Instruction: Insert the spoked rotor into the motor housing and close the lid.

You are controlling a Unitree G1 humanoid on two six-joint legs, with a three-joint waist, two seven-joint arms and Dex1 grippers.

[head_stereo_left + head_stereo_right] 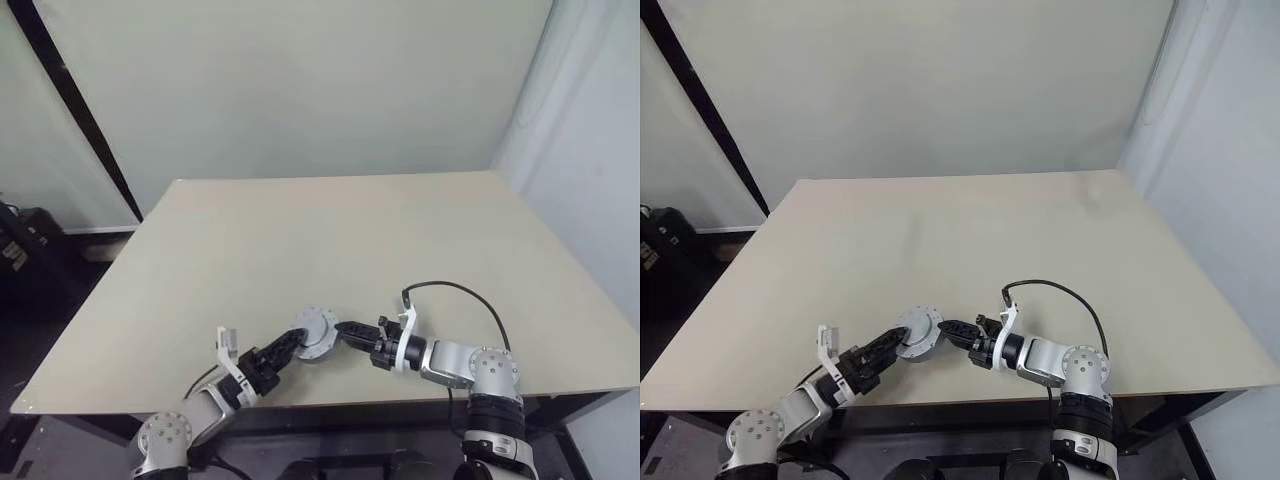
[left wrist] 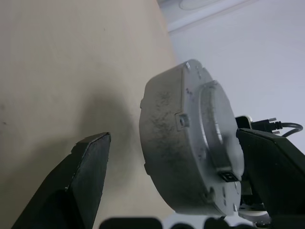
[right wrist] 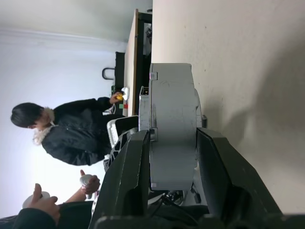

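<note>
Motor housing (image 3: pixel 171 129) clamped between right gripper's (image 1: pixel 345 331) jaws.

Robot test room or lab, not a home. Plain pale walls (image 1: pixel 300 90) without decoration. One bare beige worktable (image 1: pixel 330 240) on a dark frame, free of household goods. Black equipment (image 1: pixel 20 245) stacked on the floor at the left wall. In the right wrist view, a seated person in a dark jacket (image 3: pixel 76 129) beside the table, plus another person's hands (image 3: pixel 43 200) gripping handheld controllers, consistent with remote operation of a robot.
</note>
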